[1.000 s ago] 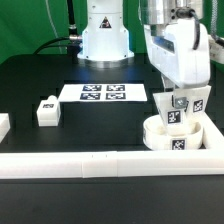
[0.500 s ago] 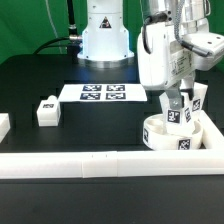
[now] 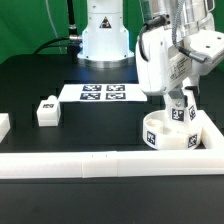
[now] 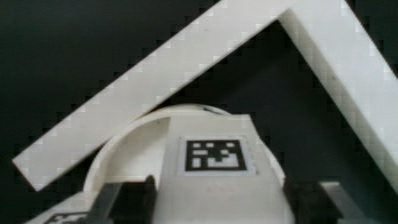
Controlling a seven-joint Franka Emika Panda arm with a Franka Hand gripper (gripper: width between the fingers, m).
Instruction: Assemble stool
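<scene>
The round white seat lies in the corner of the white rail at the exterior view's right, and part of its curved side shows in the wrist view. A white tagged leg stands upright on the seat. My gripper is shut on this leg from above. In the wrist view the leg fills the space between the dark fingers, and my gripper grips its sides. A second leg lies loose at the exterior view's left. A third leg is not clearly in view.
The long white rail runs along the front and turns up past the seat on the right; its corner shows in the wrist view. The marker board lies before the robot base. A white piece sits at the far left edge.
My wrist has turned while holding the leg on the seat. The tag on the seat's side has shifted toward the exterior view's right. The loose leg has not moved.
</scene>
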